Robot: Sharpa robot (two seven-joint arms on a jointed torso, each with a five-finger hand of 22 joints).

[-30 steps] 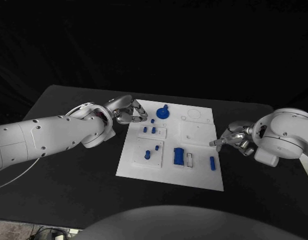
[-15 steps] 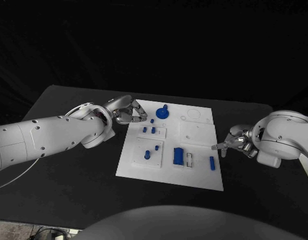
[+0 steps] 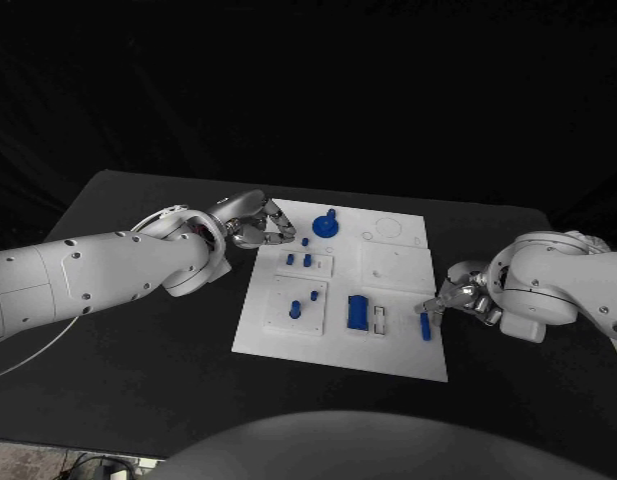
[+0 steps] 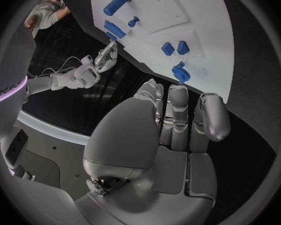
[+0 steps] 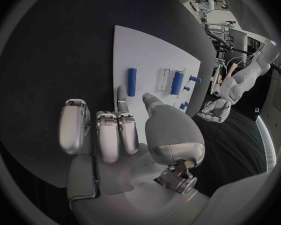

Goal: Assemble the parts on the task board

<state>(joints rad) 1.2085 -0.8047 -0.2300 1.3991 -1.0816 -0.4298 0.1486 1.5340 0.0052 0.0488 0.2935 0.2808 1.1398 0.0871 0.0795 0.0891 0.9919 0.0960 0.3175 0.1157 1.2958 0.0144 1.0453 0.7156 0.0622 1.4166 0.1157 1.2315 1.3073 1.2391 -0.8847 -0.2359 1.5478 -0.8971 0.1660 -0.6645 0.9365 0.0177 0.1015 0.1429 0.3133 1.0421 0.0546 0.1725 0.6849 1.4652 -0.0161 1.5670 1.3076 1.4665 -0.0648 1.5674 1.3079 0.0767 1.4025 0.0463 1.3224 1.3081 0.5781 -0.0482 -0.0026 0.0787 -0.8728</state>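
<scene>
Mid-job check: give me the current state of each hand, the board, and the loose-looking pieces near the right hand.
Left hand: fingers curled in, holding nothing, at the board's far left corner.
Right hand: open, holding nothing, fingertips beside the board's right edge.
White task board: flat on the black table.
Slim blue rod: lying flat on the board, ungripped.
Wide blue block: on the board, untouched.
</scene>
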